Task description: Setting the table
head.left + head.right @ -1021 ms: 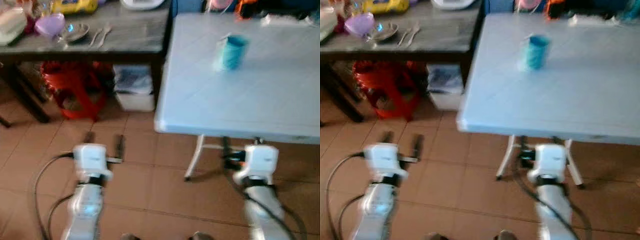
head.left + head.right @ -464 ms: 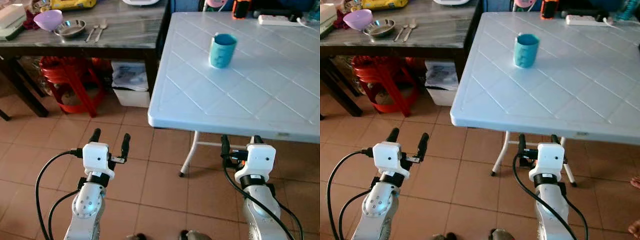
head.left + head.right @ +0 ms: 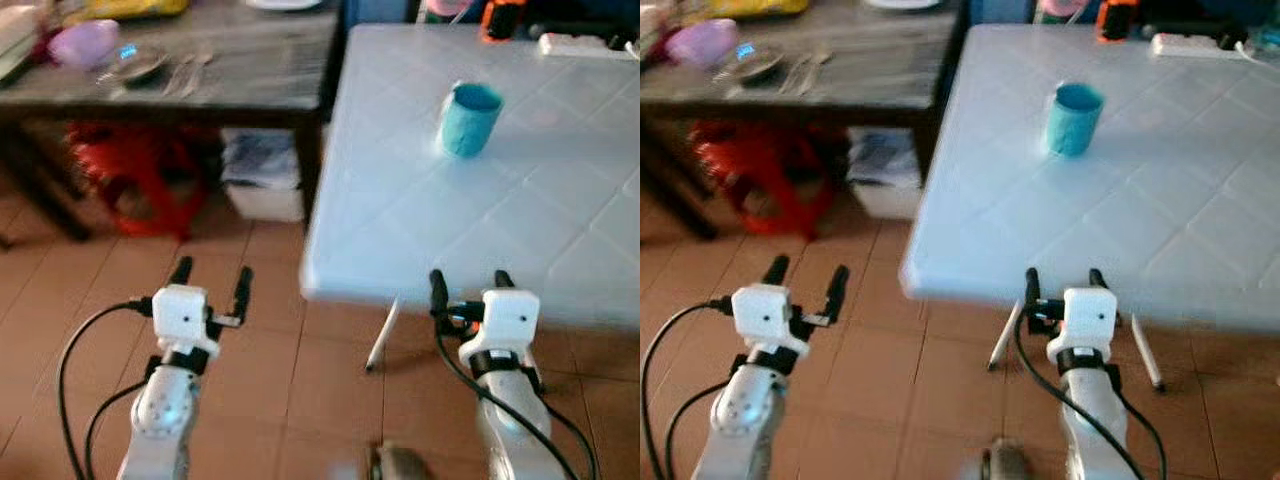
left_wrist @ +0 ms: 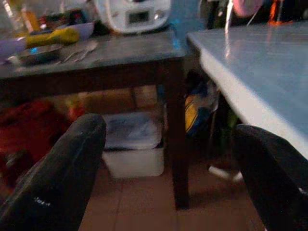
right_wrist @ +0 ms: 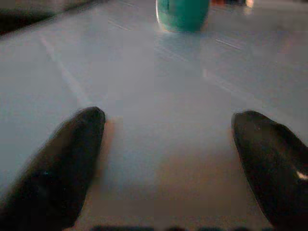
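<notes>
Blue worktop [image 3: 560,215] nearer than before; teal cup [image 3: 471,119] unmoved.
Left pincer [image 3: 210,282] and right pincer [image 3: 467,288] open, empty; approach continuing.

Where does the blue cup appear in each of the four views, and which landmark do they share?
Left eye view: blue cup stands upper right, on the light blue table.
Right eye view: right of centre, near the top.
Left wrist view: not in it.
Right wrist view: top centre, cut off by the edge.
Shared landmark: the light blue table.
</notes>
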`<state>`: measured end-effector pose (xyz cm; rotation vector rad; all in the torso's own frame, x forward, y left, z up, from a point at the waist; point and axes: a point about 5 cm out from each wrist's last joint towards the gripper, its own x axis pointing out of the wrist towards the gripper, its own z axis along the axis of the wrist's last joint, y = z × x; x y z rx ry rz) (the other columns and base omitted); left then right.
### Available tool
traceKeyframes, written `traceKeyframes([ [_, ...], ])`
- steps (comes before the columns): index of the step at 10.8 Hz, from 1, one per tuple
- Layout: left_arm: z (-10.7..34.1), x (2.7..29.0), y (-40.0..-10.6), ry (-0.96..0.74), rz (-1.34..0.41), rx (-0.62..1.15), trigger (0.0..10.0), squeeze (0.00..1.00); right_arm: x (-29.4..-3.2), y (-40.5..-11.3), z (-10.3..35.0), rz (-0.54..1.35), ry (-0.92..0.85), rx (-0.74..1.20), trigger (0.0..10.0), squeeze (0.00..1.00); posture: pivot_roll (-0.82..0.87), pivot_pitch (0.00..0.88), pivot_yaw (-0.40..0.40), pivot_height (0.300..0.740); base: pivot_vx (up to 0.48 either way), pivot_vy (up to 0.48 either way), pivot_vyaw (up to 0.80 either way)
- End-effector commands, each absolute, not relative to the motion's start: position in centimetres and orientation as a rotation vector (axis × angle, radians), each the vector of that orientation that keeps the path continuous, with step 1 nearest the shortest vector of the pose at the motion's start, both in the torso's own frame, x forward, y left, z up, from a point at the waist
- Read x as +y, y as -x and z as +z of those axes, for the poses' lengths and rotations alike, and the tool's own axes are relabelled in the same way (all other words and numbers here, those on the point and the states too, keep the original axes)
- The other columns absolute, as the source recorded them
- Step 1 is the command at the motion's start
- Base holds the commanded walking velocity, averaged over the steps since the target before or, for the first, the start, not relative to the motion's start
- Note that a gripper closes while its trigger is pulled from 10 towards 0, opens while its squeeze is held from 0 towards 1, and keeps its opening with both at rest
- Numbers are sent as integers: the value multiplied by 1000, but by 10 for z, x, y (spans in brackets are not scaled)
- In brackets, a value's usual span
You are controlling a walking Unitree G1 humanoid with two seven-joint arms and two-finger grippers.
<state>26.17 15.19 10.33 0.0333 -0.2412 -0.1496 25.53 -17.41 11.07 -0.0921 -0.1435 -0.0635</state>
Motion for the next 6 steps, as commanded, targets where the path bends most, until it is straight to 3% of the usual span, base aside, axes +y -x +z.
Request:
traceKeyframes([
  [1,107,154,-260,-41,-161,-250,10000,0,-177,-254,112,-79,95,-144,10000,0,-107,184,89,740,480,0,0],
  [4,108,151,-262,-32,-173,-251,10000,0,-176,-255,117,-74,107,-169,10000,0,-111,182,90,740,480,0,0],
  [6,108,150,-261,-30,-181,-245,10000,0,-174,-255,119,-73,107,-174,10000,0,-111,182,90,740,315,0,0],
])
